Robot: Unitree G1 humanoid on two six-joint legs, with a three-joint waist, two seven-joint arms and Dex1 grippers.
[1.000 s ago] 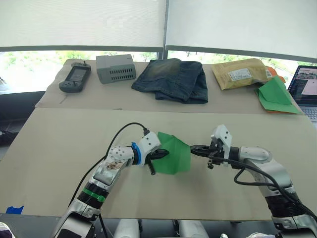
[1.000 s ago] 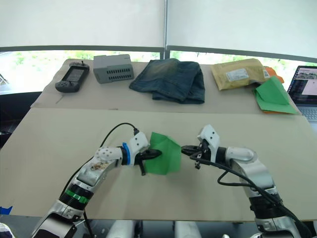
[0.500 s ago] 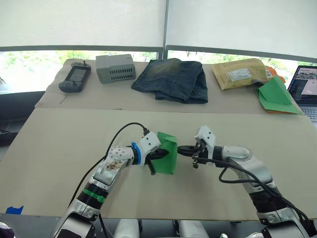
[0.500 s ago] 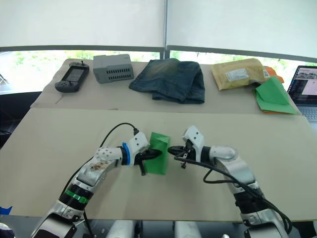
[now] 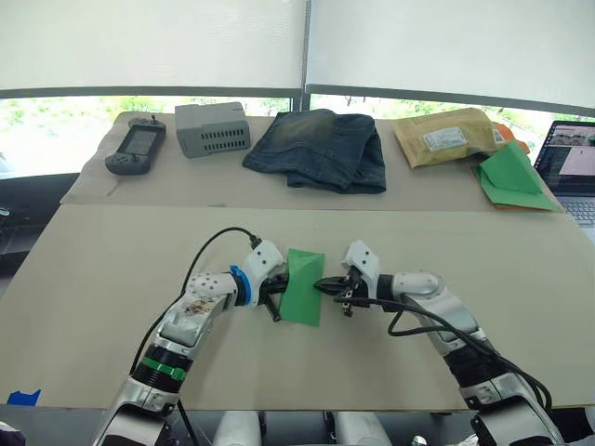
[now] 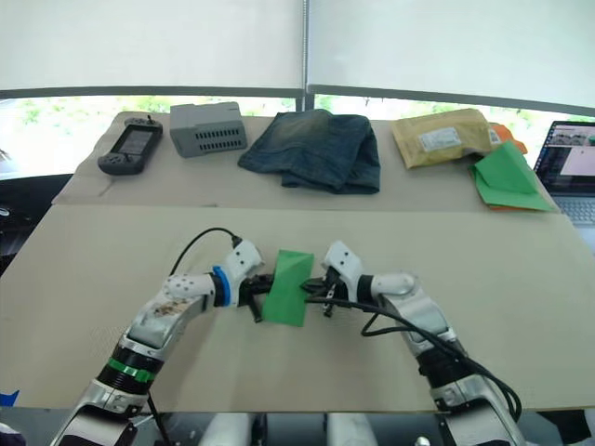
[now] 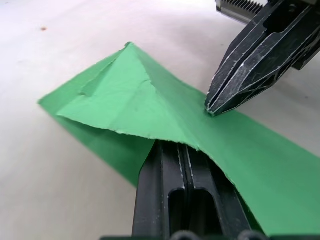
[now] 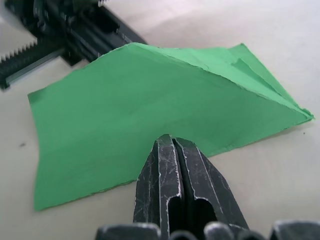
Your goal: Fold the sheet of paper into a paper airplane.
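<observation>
The sheet of paper (image 5: pixel 302 286) is bright green, creased and partly folded over, and it lies on the tan table (image 5: pixel 102 279) between my two grippers. My left gripper (image 5: pixel 279 294) is shut under its left edge. In the left wrist view the torn paper edge (image 7: pixel 150 125) covers this gripper's fingertips. My right gripper (image 5: pixel 323 286) is shut, with its tip pressed against the paper's right face, as the right wrist view (image 8: pixel 168 142) also shows. The right gripper's fingers (image 7: pixel 245 70) meet the green surface from the far side in the left wrist view.
Along the far side of the table lie a handheld device (image 5: pixel 136 149), a grey box (image 5: pixel 212 128), folded jeans (image 5: pixel 318 149), a padded envelope (image 5: pixel 444 137) and a bigger green triangular paper with an orange edge (image 5: pixel 511 177). A laptop (image 5: pixel 575 172) sits at the far right.
My right gripper has moved left and now touches the paper. The paper has gone from a wide spread shape to a narrower folded one. The left gripper has moved from on top of the paper to under its left edge.
</observation>
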